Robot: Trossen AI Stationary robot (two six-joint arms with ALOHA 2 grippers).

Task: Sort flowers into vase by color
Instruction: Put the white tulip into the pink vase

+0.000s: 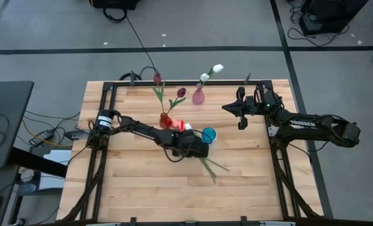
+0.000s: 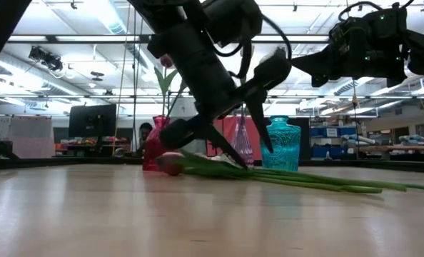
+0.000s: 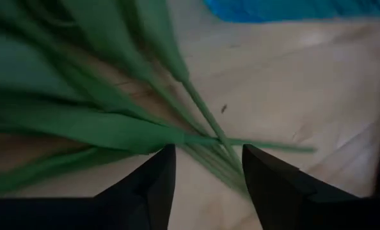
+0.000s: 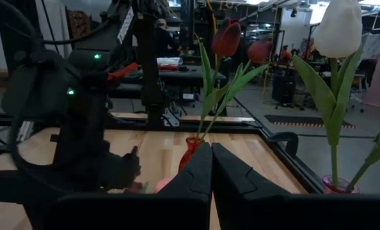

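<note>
Several tulips lie in a bundle on the table, their pink heads (image 1: 183, 125) by the red vase and their green stems (image 1: 210, 166) trailing toward the near edge. My left gripper (image 3: 208, 153) is open and pointing down over the bundle, with a finger on either side of the stems (image 3: 203, 121); whether they touch, I cannot tell. The red vase (image 1: 166, 119) holds two maroon tulips (image 1: 181, 92), and the pink vase (image 1: 198, 96) holds two white ones (image 1: 218, 68). The teal vase (image 1: 208, 134) stands beside the left gripper. My right gripper (image 4: 211, 150) is shut and moves slowly in the air over the table's right far part.
The three vases stand close together around the left gripper (image 1: 196, 149), on its far side. A black frame rail (image 1: 111, 113) runs along the table's edges. Bare wood (image 1: 149, 188) stretches toward the near edge. The room beyond holds desks and monitors.
</note>
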